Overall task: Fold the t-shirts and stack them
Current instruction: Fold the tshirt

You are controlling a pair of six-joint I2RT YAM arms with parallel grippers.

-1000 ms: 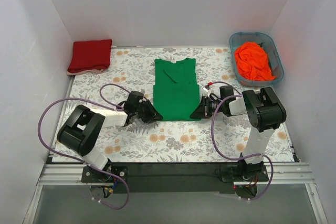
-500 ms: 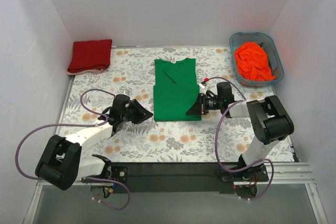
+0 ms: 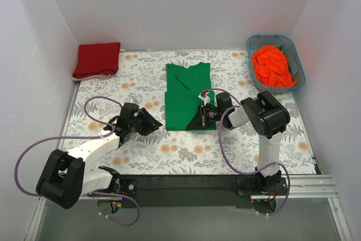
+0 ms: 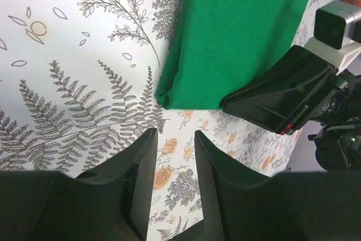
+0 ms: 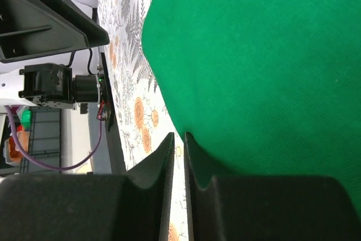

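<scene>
- Three t-shirts are in play, and I place everything from the green shirt (image 3: 188,97), which lies flat mid-tabletop (image 3: 186,153) as a long narrow rectangle with its sleeves tucked in.
- The red shirt (image 3: 97,59) sits folded well off the green shirt's far-left corner. The orange shirt (image 3: 272,66) is bunched in the blue-grey tub (image 3: 269,37), well off its far-right corner.
- My left hand (image 4: 175,136) hangs low, just off the green shirt's near-left corner, with its fingers partly spread and nothing between them.
- My right hand (image 5: 179,139) is at about the middle of the green shirt's near hem, fingers pressed almost together with only a slit showing. I cannot tell whether cloth is caught there.
- I judge the step in hand to be the lengthwise fold of the green shirt, hem toward collar.
- Next, I think each hand needs a firm pinch on its own hem corner. Then both should lift together and carry the hem evenly toward the collar so the fold lands square.
</scene>
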